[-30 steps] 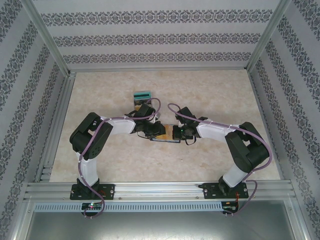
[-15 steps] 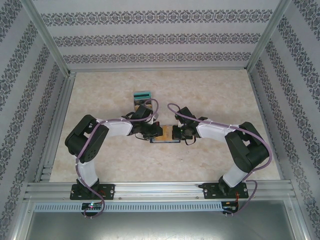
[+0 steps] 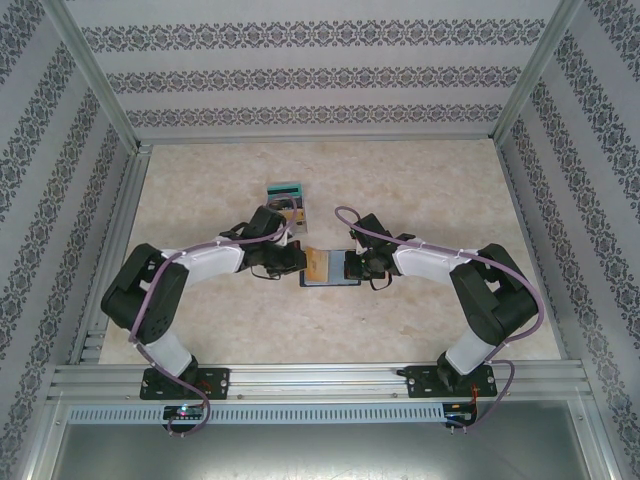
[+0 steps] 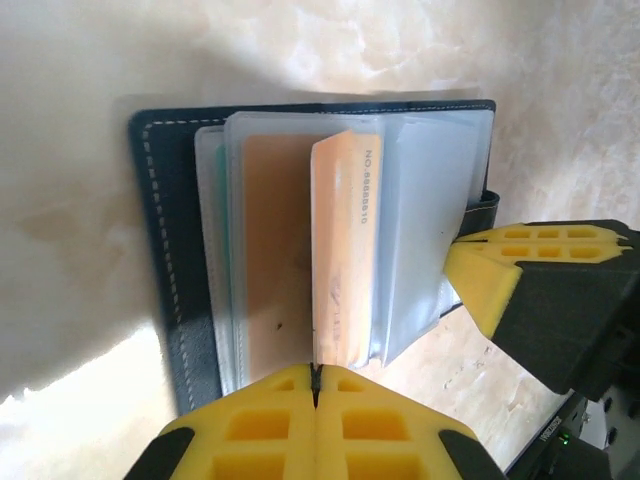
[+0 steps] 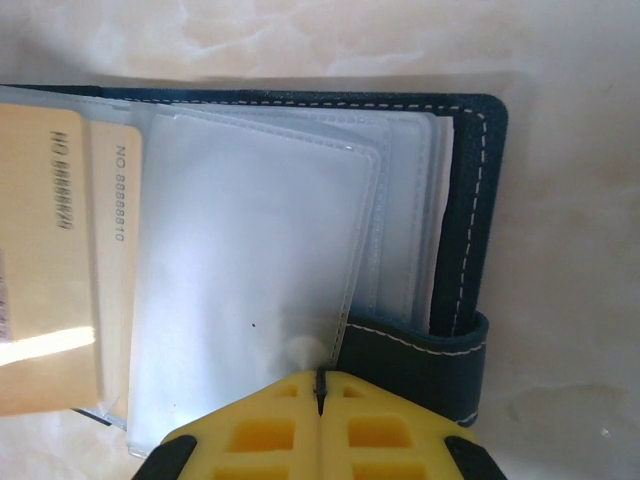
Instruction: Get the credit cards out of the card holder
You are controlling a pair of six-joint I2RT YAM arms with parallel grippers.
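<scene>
Card holder (image 3: pixel 336 272) lies open and flat on the table (image 3: pixel 430 190), midway between the left and right edges, slightly closer to the near edge than the far one. Your left gripper (image 4: pixel 315 385) has its pads pressed together on the end of an orange credit card (image 4: pixel 345 250), which sticks up on edge out of the clear sleeves (image 4: pixel 420 220). Your right gripper (image 5: pixel 320 392) is clamped too, pinching a clear sleeve's edge just beside the snap tab (image 5: pixel 420 350). Overlapping row of cards with a teal one at the far end sits near the left gripper, on the far-edge side.
</scene>
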